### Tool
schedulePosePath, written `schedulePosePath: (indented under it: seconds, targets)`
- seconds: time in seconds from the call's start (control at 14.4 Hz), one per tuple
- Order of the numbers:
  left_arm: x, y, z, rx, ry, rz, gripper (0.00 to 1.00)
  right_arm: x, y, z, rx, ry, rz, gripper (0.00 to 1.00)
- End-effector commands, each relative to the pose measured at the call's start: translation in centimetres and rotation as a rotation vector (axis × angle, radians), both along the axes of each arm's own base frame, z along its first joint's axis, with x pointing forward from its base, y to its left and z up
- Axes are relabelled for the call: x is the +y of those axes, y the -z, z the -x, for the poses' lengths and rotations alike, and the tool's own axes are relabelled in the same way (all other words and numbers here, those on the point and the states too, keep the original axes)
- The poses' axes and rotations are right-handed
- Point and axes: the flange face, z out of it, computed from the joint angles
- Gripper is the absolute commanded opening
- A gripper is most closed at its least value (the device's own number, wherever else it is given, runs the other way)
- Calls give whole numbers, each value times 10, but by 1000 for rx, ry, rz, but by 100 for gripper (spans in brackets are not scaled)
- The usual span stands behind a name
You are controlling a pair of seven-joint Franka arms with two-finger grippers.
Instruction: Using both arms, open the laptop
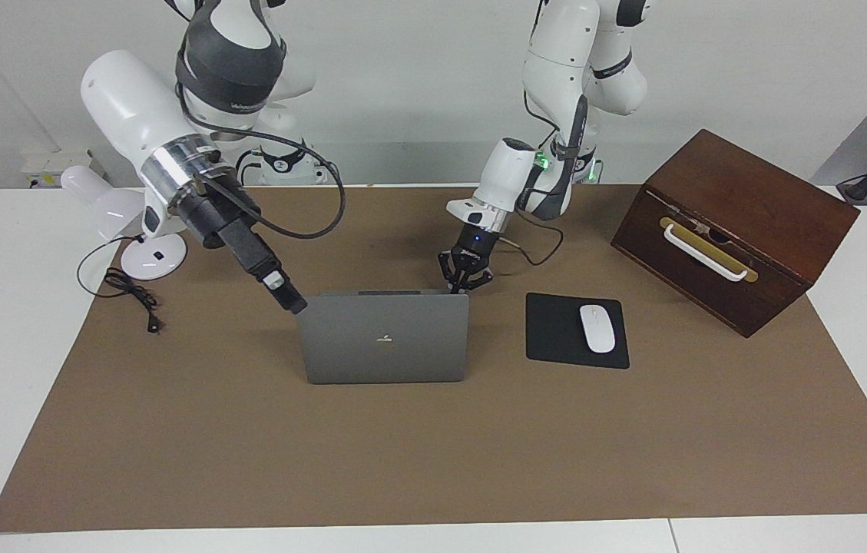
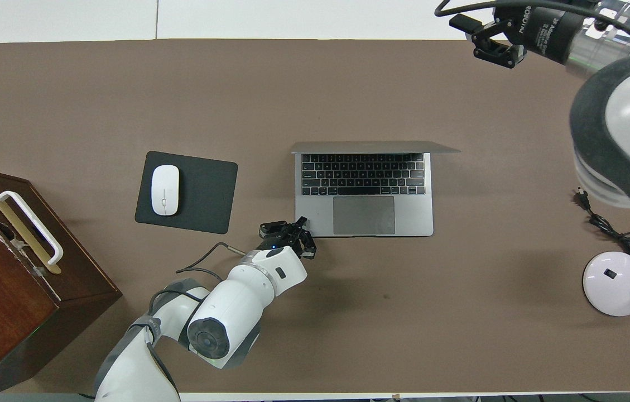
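Observation:
The silver-grey laptop (image 1: 383, 338) stands open in the middle of the brown mat, its lid upright with the logo facing away from the robots. Its keyboard (image 2: 363, 174) shows in the overhead view. My left gripper (image 1: 458, 289) is shut, with its tips on the base's corner nearest the robots at the left arm's end; it also shows in the overhead view (image 2: 299, 224). My right gripper (image 1: 296, 306) hangs in the air well away from the lid's top corner at the right arm's end, apart from the lid. In the overhead view the right gripper (image 2: 485, 42) is high up.
A black mouse pad (image 1: 556, 346) with a white mouse (image 1: 597, 328) lies beside the laptop toward the left arm's end. A brown wooden box (image 1: 736, 226) stands past it. A white desk lamp (image 1: 153, 253) and its cable (image 1: 130, 296) sit at the right arm's end.

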Motion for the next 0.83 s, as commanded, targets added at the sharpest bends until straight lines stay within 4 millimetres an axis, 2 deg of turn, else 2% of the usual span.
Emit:
schedulePosePath:
  seconds: [0.0, 0.14, 0.42, 0.56, 0.76]
  targets:
    - [-8, -3, -7, 12, -50, 43, 0, -35, -16, -14, -4, -61, 42, 100]
    - [-9, -16, -7, 41, -100, 85, 0, -58, -20, -13, -22, -120, 90, 100]
    - [-6, -48, -10, 137, -161, 90, 0, -119, -26, -5, -39, -245, 168, 100]
    - [-4, -65, -12, 176, -166, 68, 0, -140, -22, 3, -19, -310, 251, 100]
    - [0, -96, -23, 258, -182, 21, 0, -177, -28, 20, 10, -438, 363, 100]
